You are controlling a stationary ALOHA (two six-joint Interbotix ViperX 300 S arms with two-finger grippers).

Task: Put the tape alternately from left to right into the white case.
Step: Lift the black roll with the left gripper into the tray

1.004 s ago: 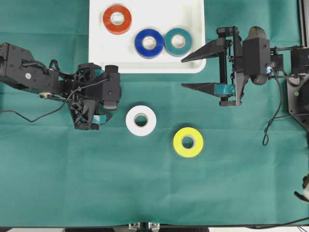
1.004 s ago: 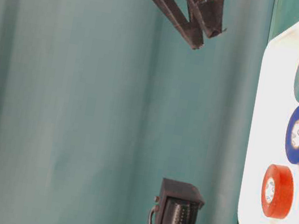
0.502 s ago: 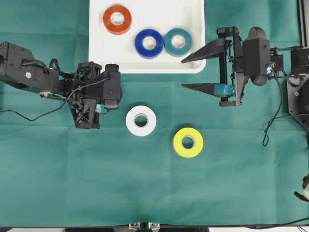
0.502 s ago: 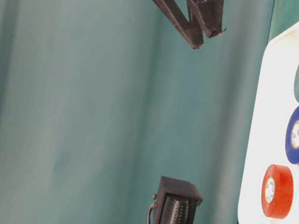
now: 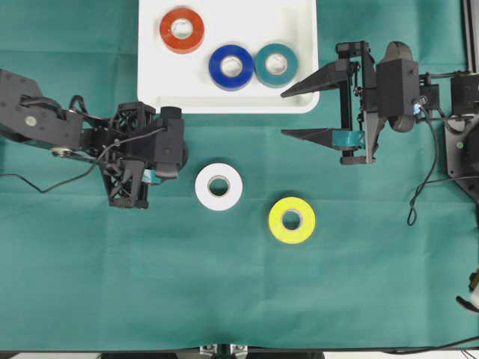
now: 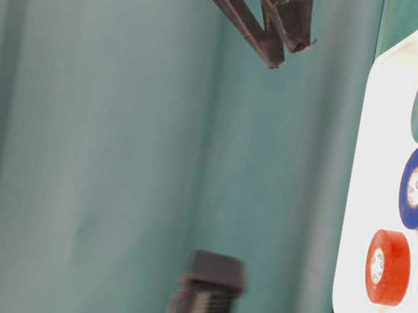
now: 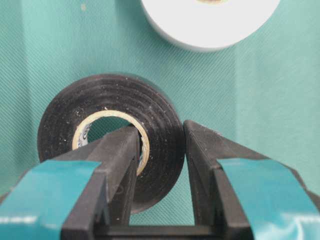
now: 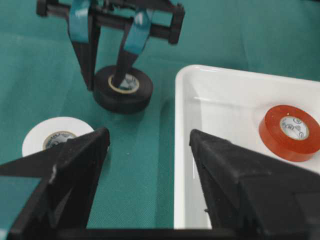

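My left gripper is shut on the black tape, one finger inside its pale core and the other against the outer wall. From overhead the left gripper covers that roll; the right wrist view shows the black tape low over the cloth. The white tape and yellow tape lie on the green cloth. In the white case lie the red-orange tape, blue tape and teal tape. My right gripper hangs open and holds nothing, by the case's right front corner.
Green cloth covers the whole table. The case's near rim runs between my right gripper's fingers in the right wrist view. Cables trail at the left and right edges.
The left gripper's jaws have shut on the black tape, and that arm has shifted slightly left and toward the front. The right arm has not moved.
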